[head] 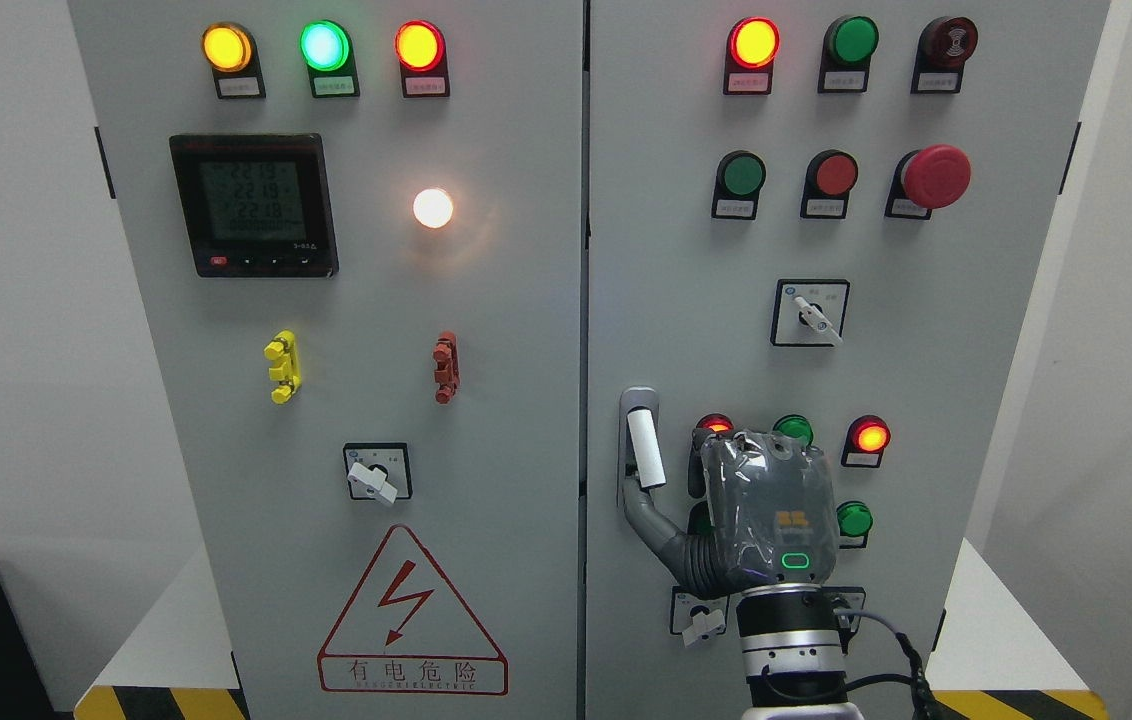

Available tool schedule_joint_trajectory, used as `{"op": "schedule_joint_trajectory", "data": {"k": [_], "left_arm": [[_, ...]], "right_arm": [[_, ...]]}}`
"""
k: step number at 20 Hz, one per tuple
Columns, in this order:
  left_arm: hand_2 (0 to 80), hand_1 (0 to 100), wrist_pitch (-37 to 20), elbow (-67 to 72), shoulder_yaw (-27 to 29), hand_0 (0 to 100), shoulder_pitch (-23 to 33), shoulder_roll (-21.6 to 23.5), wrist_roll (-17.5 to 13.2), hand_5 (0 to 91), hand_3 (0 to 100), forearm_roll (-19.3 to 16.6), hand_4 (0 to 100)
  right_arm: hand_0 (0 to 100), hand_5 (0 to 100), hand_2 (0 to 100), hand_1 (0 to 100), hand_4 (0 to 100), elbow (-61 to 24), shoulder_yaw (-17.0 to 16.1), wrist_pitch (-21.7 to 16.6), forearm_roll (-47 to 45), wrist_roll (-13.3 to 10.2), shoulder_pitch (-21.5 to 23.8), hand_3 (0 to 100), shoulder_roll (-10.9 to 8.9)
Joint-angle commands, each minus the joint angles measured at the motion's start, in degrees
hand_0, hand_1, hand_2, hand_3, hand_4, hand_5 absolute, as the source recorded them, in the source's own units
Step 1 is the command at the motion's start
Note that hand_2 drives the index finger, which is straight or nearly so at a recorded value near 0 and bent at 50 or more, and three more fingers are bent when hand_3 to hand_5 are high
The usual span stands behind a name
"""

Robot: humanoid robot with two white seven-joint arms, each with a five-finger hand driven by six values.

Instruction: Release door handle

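Note:
The door handle, a white upright grip in a grey recess, sits at the left edge of the right cabinet door. My right hand comes up from the bottom edge just right of the handle, its grey back facing the camera. Its thumb stretches left and up to the lower end of the white grip, touching or nearly touching it. No finger wraps the grip, which shows in full. One curled finger shows at the hand's upper left; the others are hidden behind the back of the hand. The left arm is out of view.
The hand covers part of a cluster of red and green lamps and a rotary switch below. A red emergency button and a selector switch sit higher up. The left door carries a meter, switch and warning triangle.

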Motion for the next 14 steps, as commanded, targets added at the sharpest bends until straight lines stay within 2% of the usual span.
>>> {"op": "schedule_joint_trajectory", "data": {"k": [1,14], "left_arm": [[2.3,0,0.01,-1.14,-1.23,0,0.0,0.0,0.01,0.0,9,0.0,1],[2.2,0,0.01,-1.14,-1.23,0,0.0,0.0,0.01,0.0,10,0.0,1]], "right_arm": [[30,92,80,39,99,-0.28,-0.75,0.08,-0.01,-0.07,0.06,100,0.0],[31,93,80,38,99,-1.07,-1.1,0.79,0.08,-0.33,0.5,100,0.09]]}}
